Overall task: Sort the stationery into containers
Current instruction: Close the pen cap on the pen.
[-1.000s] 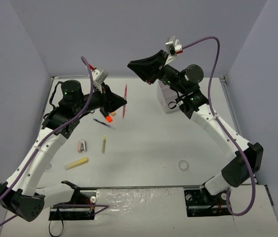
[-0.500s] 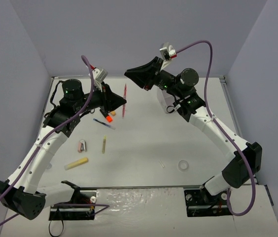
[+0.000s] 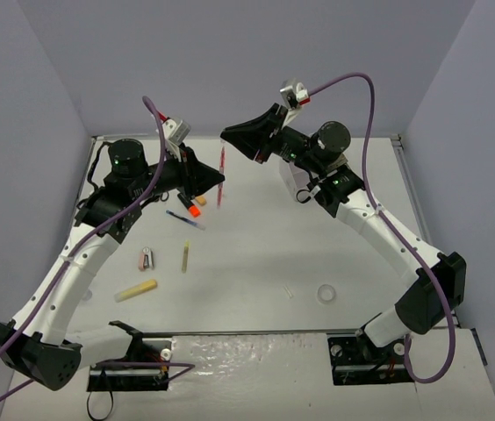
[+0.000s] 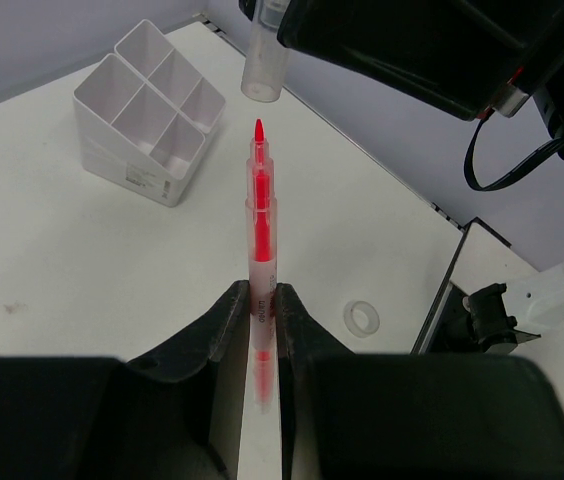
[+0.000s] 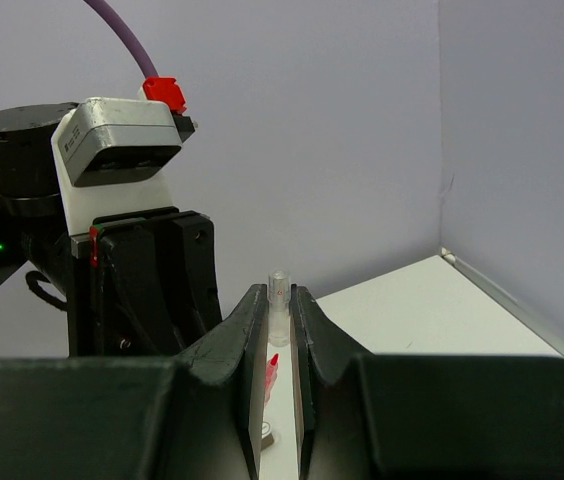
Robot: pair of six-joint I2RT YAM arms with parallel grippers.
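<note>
Pinching a pink pen (image 4: 259,215) low on its barrel with the left gripper (image 4: 260,300), bare red tip pointing up above the fingers. Clamping a clear cap (image 4: 263,70) in the right gripper (image 5: 278,310), open mouth turned toward that tip, just above it and not yet touching. Farther out from the left fingertips and off to their left, resting on the table (image 4: 62,260): the white organiser box (image 4: 122,160), compartments looking empty. Down to the right of the same fingers, lying flat: a white tape ring (image 4: 361,318).

Judged as capping the pen before dropping it into a compartment. To do it well: first bring mouth and tip onto one line, taking out the cap's slight tilt. Then close the gap slowly along the pen's length, with both grips held firm against slipping. Push until seated, then let go on the cap side only.
</note>
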